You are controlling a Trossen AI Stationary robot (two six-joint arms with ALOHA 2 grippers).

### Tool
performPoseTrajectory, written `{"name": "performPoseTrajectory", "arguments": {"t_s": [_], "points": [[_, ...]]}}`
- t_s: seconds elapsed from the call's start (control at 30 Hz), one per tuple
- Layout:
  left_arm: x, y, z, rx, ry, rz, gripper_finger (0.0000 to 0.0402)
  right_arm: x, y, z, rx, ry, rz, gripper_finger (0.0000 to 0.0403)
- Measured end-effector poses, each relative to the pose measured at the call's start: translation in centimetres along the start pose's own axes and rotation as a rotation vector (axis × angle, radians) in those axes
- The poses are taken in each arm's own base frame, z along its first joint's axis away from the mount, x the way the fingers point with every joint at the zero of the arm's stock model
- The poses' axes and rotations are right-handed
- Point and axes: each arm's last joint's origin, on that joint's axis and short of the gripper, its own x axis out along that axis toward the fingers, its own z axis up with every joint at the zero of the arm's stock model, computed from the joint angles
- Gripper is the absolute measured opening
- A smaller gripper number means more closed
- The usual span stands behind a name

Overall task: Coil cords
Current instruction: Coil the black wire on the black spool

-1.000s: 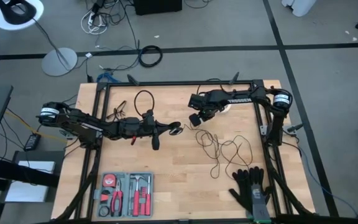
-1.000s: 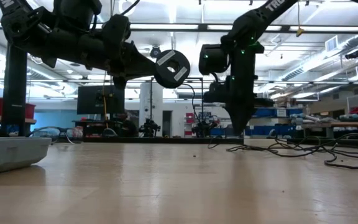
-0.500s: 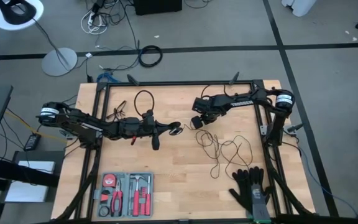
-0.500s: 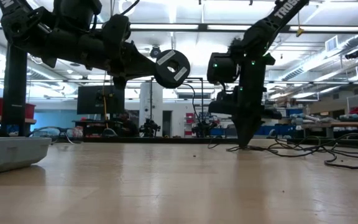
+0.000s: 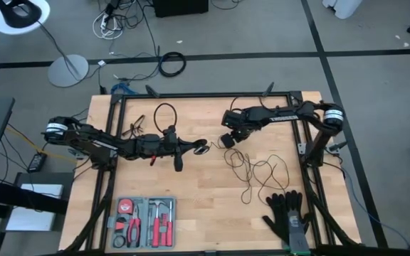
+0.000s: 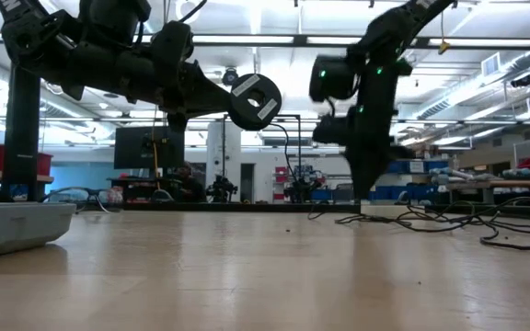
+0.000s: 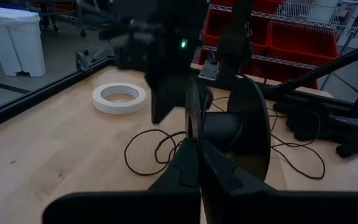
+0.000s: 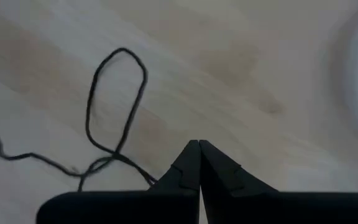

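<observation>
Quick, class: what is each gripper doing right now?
Left gripper: jaws shut on the puck.
Right gripper: jaws shut, holding nothing.

A wooden bench (image 5: 198,206) carries the thin black cord (image 5: 256,171) in loose loops at three o'clock, black gloves (image 5: 287,217) at five, a tool tray (image 5: 145,222) at seven, white tape ring (image 7: 119,98).

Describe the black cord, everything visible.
The cord is one very thin black strand lying slack in loose, overlapping loops on the wooden table, right of centre. One end rises to a round black puck clamped edge-on in the shut left gripper. The shut right gripper hangs just above its loops.
</observation>
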Motion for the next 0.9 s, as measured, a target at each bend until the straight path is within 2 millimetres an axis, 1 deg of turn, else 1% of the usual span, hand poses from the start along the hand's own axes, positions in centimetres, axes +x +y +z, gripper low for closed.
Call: {"name": "performPoseTrajectory", "arguments": {"t_s": [0.1, 0.27, 0.37, 0.47, 0.57, 0.67, 0.77, 0.83, 0.9], "points": [[0.0, 0.0, 0.0, 0.0, 0.0, 0.0, 0.0, -1.1, 0.1, -0.5, -0.029, -0.047, -0.03, 0.0002], [0.0, 0.0, 0.0, 0.0, 0.0, 0.0, 0.0, -3.6, 1.1, -1.6, -0.126, -0.194, -0.064, 0.0004], [0.0, 0.0, 0.0, 0.001, 0.005, 0.001, 0.0, -5.6, 1.7, -2.6, -0.177, -0.29, -0.07, 0.0002], [0.0, 0.0, -0.1, 0.001, 0.006, 0.001, 0.0, -7.5, 2.1, -3.8, -0.251, -0.353, -0.053, 0.0002], [0.0, 0.0, -0.1, 0.002, 0.011, 0.002, 0.0, -9.8, 2.2, -5.0, -0.326, -0.407, -0.001, 0.0001], [0.0, 0.0, -0.1, 0.002, 0.011, 0.002, 0.0, -11.1, 1.8, -6.3, -0.357, -0.466, 0.048, 0.0001], [0.0, 0.0, -0.1, 0.002, 0.011, 0.002, 0.0, -11.4, 0.7, -7.9, -0.338, -0.546, 0.072, 0.0001], [0.0, 0.0, -0.1, 0.002, 0.011, 0.002, 0.0, -10.5, -0.2, -9.0, -0.32, -0.605, 0.097, 0.0001], [0.0, 0.0, -0.1, 0.002, 0.011, 0.002, 0.0, -9.2, -0.8, -10.1, -0.296, -0.68, 0.149, 0.0001]]}}
